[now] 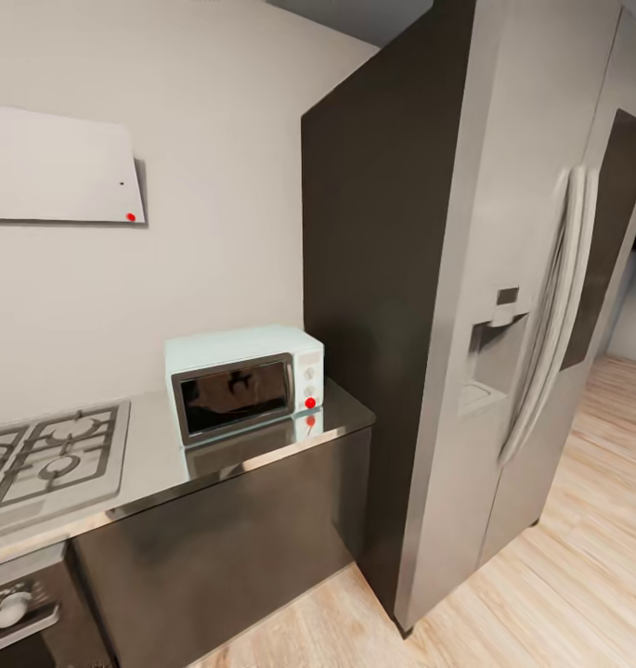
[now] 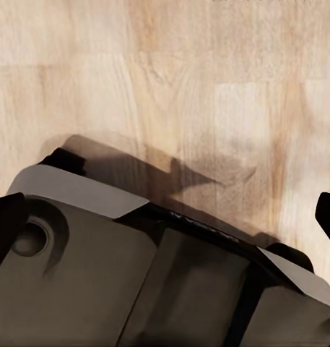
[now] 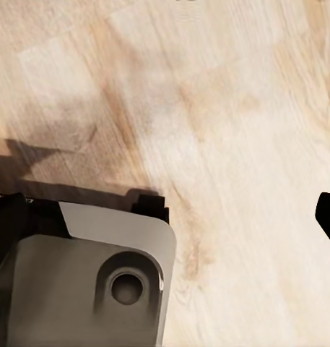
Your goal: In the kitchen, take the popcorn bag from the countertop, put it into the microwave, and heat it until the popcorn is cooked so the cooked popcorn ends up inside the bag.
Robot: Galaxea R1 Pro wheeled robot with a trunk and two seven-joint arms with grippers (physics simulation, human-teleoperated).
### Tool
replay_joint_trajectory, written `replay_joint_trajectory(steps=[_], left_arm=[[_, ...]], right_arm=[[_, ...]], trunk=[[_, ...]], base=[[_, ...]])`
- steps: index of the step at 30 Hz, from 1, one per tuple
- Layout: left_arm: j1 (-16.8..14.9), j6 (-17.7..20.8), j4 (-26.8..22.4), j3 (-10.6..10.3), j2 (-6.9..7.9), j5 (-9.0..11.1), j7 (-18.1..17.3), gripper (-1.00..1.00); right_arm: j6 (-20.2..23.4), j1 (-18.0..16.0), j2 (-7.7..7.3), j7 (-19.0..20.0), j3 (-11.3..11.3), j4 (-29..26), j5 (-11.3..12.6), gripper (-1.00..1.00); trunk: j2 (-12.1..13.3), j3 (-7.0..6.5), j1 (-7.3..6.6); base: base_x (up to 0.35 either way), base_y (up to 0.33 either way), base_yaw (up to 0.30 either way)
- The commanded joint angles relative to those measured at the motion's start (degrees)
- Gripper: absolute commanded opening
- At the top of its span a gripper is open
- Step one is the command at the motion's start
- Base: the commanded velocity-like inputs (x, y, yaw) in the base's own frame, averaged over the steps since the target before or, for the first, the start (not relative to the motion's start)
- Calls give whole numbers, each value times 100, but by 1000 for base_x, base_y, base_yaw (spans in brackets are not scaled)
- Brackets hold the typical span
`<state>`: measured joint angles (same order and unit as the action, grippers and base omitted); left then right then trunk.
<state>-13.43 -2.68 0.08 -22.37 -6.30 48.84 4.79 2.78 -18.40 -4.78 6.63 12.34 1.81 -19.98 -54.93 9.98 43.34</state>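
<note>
Microwave (image 1: 244, 381), door shut, on countertop (image 1: 150, 459) at 9 o'clock of fridge (image 1: 503, 278); both claws' state cannot be told, arms apparently stowed for driving

One microwave (image 1: 244, 381) sits on the one counter (image 1: 150, 450) — pale mint, with a single dark glass door, two small round knobs on its side panel and one red dot below them. One gas hob (image 1: 48, 455) is set into the same counter. One tall grey fridge (image 1: 503, 306) stands just beside it, with two long door handles and one dispenser recess. One white range hood (image 1: 58, 167) hangs above — one red dot on it too. One white oven knob (image 1: 11, 610) shows below the hob.
</note>
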Motion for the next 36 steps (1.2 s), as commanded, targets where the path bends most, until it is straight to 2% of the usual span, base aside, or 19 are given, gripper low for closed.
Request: replay_joint_trajectory(steps=[1,13,16,36], left_arm=[[-3,-13,1,-48,-4,37,22,100],[16,-14,1,-55,-7,-16,14,100],[16,-14,1,-57,-11,-23,14,100],[16,-36,-5,-56,-14,-7,30,100]], right_arm=[[11,-6,-4,15,49,5,-49,100],[-26,-6,-6,6,44,4,-62,100],[-46,-6,-6,5,47,4,-127,100],[-49,23,-5,5,40,13,-155,100]], trunk=[[-6,8,1],[-6,8,1],[-6,12,1],[-6,28,1]], base=[[0,0,212],[0,0,266],[0,0,290],[0,0,299]])
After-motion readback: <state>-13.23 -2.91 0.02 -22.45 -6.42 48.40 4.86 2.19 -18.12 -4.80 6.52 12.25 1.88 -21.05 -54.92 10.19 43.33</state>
